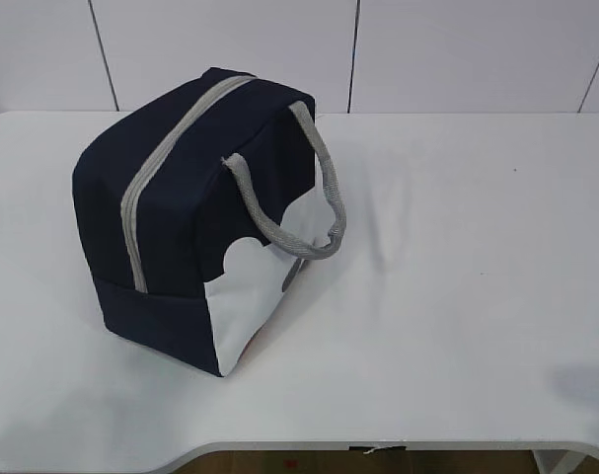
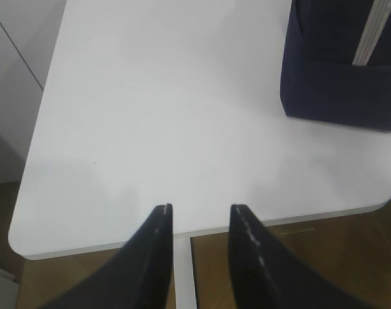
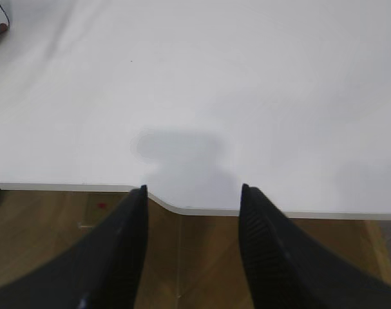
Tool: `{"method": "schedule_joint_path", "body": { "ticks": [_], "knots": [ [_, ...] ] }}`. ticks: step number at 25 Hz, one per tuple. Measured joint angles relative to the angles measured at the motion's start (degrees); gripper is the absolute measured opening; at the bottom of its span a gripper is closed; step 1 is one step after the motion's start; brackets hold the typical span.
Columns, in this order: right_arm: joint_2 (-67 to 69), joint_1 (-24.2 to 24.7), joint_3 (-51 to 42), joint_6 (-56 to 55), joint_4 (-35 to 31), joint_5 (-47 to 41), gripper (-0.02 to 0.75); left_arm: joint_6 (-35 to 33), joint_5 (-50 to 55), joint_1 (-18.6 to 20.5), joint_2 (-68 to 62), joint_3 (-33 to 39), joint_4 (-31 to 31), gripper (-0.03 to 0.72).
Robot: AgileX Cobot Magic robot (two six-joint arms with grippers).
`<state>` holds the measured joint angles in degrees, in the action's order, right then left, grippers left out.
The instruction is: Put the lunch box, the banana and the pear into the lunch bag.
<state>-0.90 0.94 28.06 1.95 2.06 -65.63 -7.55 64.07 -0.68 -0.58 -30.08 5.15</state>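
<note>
Left gripper (image 2: 200, 209) and right gripper (image 3: 193, 192) parted, empty.

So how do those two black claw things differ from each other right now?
The left gripper holds its fingers closer together; the right gripper stands noticeably wider. The left one has the lunch bag just ahead on its right; the right one faces mostly bare table. Both are open, hold nothing, and hover by the table's near edge.

White table (image 1: 457, 296), rounded front corners; white panelled wall (image 1: 220, 49) behind; brown wood floor (image 3: 53, 212) below
</note>
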Motion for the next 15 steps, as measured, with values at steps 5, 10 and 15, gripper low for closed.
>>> {"method": "schedule_joint_path", "body": {
  "ticks": [5,10,15],
  "knots": [
    [0.0,0.0,0.0,0.0,-0.1,0.0,0.378,0.0,0.0,0.0,0.0,0.0,0.0,0.226],
    [0.0,0.0,0.0,0.0,-0.1,0.0,0.378,0.0,0.0,0.0,0.0,0.0,0.0,0.225],
    [0.0,0.0,0.0,0.0,-0.1,0.0,0.378,0.0,0.0,0.0,0.0,0.0,0.0,0.226]
  ]
}}
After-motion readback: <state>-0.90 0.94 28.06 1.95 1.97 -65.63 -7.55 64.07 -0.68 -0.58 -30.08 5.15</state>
